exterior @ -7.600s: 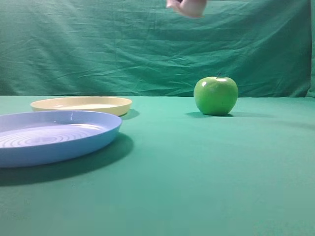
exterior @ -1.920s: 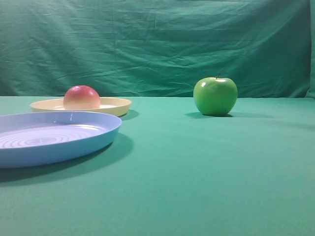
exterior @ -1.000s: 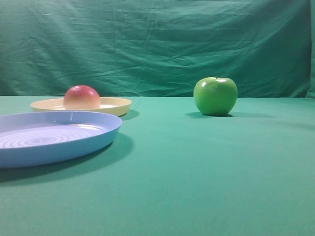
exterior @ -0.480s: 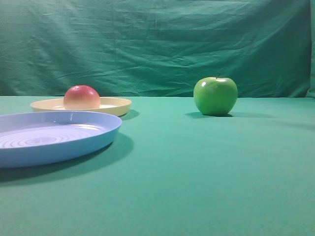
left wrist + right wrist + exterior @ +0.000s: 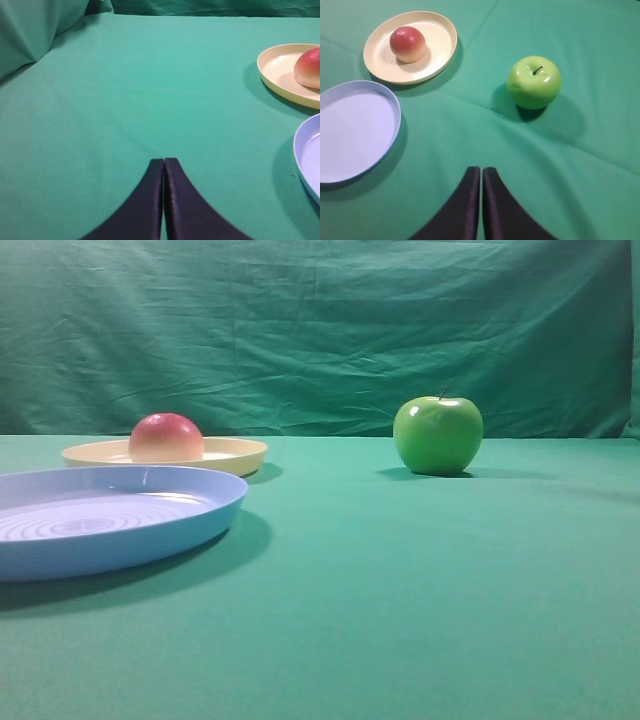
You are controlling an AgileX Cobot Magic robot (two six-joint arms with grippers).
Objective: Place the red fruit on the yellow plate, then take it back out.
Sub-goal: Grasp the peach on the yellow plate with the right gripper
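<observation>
Your right gripper point(image 5: 481, 172) jaws pressed together, empty; red fruit point(image 5: 407, 44) on yellow plate point(image 5: 440, 42) far ahead-left; left gripper point(image 5: 163, 164) likewise closed, holding nothing.

Both wrist views show smooth, matte black jaws, each pair curving to slim tips.

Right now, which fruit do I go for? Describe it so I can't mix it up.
On the green cloth sit two plates; find the smaller cream-yellow plate, beyond the light blue plate. The red fruit lies on it, red fading to yellowish, unlike the glossy green apple alone on the cloth.
</observation>
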